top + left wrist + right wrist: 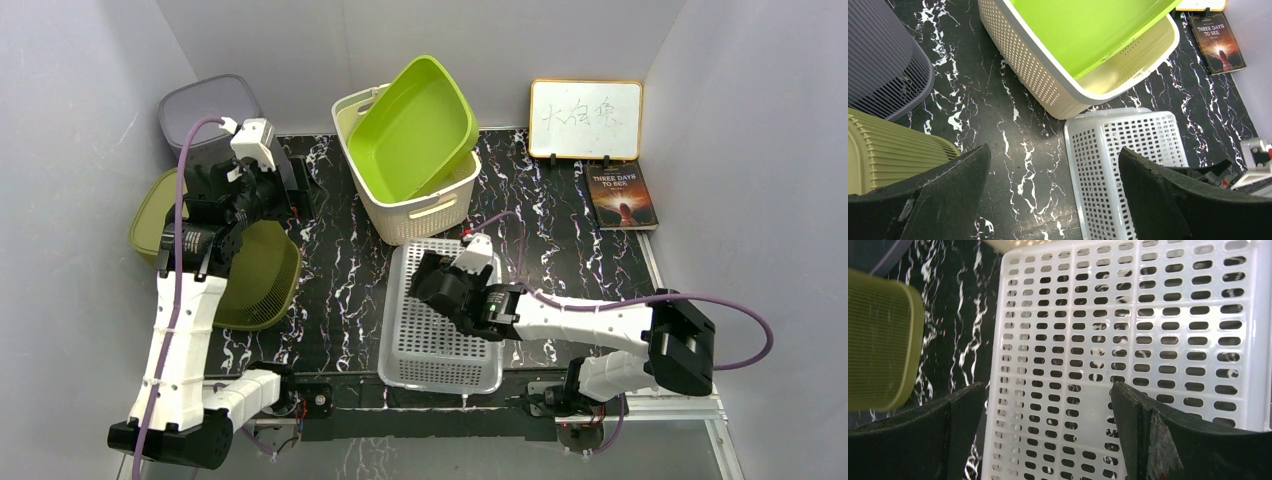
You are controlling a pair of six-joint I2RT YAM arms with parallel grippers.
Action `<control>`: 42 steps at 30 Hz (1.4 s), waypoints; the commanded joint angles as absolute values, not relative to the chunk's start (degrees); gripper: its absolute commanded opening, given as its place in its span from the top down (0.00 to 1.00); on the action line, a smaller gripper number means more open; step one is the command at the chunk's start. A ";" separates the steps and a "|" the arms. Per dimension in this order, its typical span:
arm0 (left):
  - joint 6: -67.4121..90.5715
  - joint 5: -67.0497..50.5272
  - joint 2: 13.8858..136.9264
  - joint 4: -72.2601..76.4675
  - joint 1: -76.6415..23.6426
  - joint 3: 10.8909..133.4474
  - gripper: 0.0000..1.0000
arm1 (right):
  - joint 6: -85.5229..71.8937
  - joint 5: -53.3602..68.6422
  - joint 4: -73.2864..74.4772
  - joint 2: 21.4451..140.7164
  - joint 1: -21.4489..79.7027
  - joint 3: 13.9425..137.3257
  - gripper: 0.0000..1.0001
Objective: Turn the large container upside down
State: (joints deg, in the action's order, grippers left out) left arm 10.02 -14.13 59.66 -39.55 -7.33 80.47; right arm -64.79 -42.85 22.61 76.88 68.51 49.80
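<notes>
White slotted plastic basket (420, 350) directly under the right gripper (1048, 407), flat base uppermost, rim down on the black marbled table (340, 260). Right gripper hovering just above that base, black fingers (1148, 440) spread wide, nothing between them, no visible contact with the plastic. Left gripper (1053, 157) likewise spread wide and empty, raised above the table, well to the left of the white basket and apart from it.

Around the tools: olive ribbed basket (265, 275) just below and beside the left gripper, partly hidden by the left arm. Dark grey slatted basket (205, 100) beyond it at the table's far left corner. Cream perforated basket (420, 215) just beyond the right gripper's fingertips, close against the white basket's far end; touching or not, impossible to tell. Lime green tub (420, 125) tilted inside the cream basket, leaning over its rim. Further off, beyond and to the right of the right gripper, a small whiteboard (585, 118) with handwritten characters, propped upright, and a book (622, 195) lying flat in front of it. Purple cable (740, 320) looping from the right arm.

Hidden or unclear: middle of the white basket covered by the right gripper and forearm in the overhead view; its edges cut off in the right wrist view; whiteboard writing too faint to read; olive basket's orientation hard to judge.
</notes>
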 commanded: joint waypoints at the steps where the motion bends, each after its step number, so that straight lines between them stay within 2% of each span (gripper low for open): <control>1: 9.58 -14.24 58.17 -39.96 -7.47 79.60 0.02 | -69.88 -45.56 37.64 76.53 63.92 45.96 0.02; 12: 9.53 -14.82 57.69 -39.81 -7.47 78.89 0.02 | -67.99 -46.49 34.76 64.92 43.72 38.22 0.02; 18: 9.05 -14.90 57.67 -39.95 -7.47 78.47 0.02 | -63.45 -48.25 33.97 64.59 31.60 38.78 0.02; 23: 8.75 -15.07 57.49 -40.01 -7.47 77.84 0.02 | -55.16 -44.85 28.27 64.08 20.56 39.92 0.02; 31: 8.84 -15.39 57.95 -39.46 -7.43 77.85 0.02 | -49.34 -49.96 32.03 63.64 19.82 48.84 0.02; 36: 9.56 -15.81 57.97 -38.70 -7.46 76.72 0.02 | -37.90 -39.05 26.97 61.56 20.02 51.74 0.02; 39: 9.88 -15.99 57.96 -38.58 -7.46 76.65 0.02 | -35.32 -31.21 25.54 61.81 20.84 52.74 0.02; 42: 10.02 -15.68 57.94 -38.60 -7.47 76.81 0.02 | -34.34 -28.77 25.41 63.91 24.67 53.58 0.02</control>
State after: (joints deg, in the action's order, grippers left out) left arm 9.61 -14.61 58.87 -39.24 -7.33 76.82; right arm -39.46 -35.70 28.80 62.74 20.82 50.50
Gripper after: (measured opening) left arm 0.983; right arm 0.978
